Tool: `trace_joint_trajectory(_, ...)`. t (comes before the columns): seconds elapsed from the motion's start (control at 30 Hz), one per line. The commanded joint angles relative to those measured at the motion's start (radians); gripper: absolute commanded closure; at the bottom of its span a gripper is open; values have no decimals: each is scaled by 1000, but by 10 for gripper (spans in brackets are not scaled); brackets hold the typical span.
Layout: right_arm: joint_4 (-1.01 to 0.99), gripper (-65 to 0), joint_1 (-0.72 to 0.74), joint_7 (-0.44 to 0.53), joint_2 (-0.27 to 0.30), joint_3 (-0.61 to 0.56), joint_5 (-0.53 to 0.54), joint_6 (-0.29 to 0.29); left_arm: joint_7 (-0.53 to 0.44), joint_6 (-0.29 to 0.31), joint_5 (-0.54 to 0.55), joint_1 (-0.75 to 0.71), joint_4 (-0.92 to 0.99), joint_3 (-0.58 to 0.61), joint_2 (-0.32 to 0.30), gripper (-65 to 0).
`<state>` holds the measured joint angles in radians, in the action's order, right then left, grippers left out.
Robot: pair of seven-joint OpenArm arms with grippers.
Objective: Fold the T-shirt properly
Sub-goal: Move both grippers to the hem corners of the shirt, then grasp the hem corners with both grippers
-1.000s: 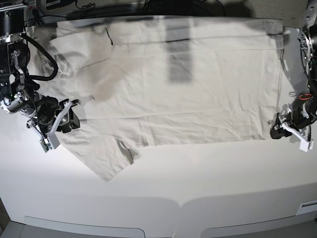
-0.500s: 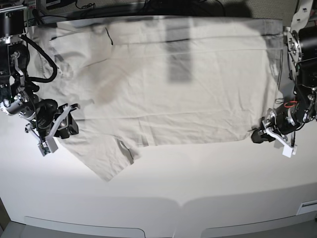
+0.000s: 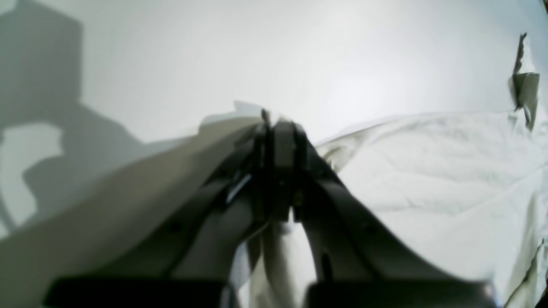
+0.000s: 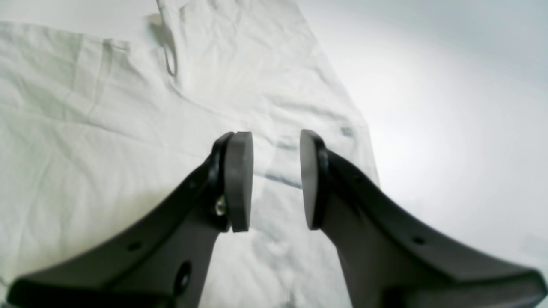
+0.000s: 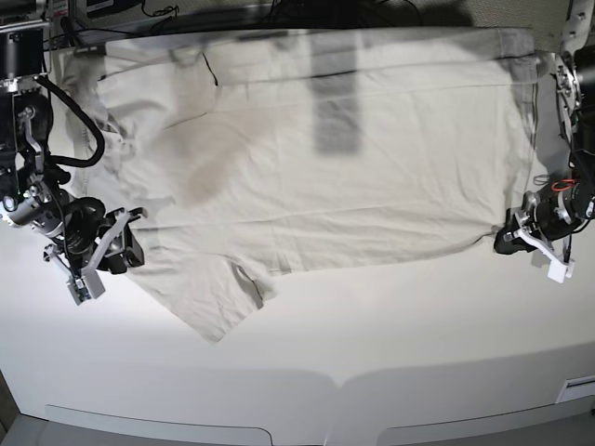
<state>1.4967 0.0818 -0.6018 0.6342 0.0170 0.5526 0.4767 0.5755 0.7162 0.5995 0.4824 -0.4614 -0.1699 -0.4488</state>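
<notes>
The T-shirt (image 5: 316,158), off-white and wrinkled, lies spread flat across the white table (image 5: 390,325), with one sleeve (image 5: 209,297) pointing toward the front edge. At the right of the base view, my left gripper (image 5: 505,243) is shut on the shirt's bottom corner. In the left wrist view its fingers (image 3: 282,145) press together with a fold of cloth (image 3: 128,201) pinched between them. At the left, my right gripper (image 5: 119,253) stands open at the shirt's edge beside the sleeve. The right wrist view shows that gripper (image 4: 276,179) hanging over the cloth (image 4: 107,128) with nothing between its pads.
Dark cables and gear (image 5: 158,11) line the table's back edge behind the shirt. A black cable (image 5: 79,130) loops from the right arm over the shirt's left corner. Bare table runs along the front, with a small white label (image 5: 578,383) at the front right.
My left gripper reached in to the shirt's bottom corner, shut on it and drew slightly outward. The cloth shifted a little. My right gripper stayed open and drifted slightly toward the front edge.
</notes>
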Motion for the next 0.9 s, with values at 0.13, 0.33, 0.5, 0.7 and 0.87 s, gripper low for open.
trace_joint_trajectory(0.13, -172, -193, 181, 24, -37, -2, -1, 51, 0, -18, -15, 14, -4, 1, -14, 0)
trace_joint_trajectory(0.33, -428, -194, 453, 23, -73, -210, -83, 65, -20, -18, -15, 14, -4, 1, -13, 0)
trace_joint_trajectory(0.5, -597, -216, 618, -13, -89, -321, -70, 63, -23, -18, -15, 13, -4, 1, 2, 0)
trace_joint_trajectory(0.7, -772, -215, 756, -117, -132, -325, -70, 67, -31, -18, -15, 14, -4, 1, 31, 0)
trace_joint_trajectory(0.87, -916, -215, 817, -103, -189, -325, -124, 70, -31, -18, -24, 14, -4, 1, 53, 0)
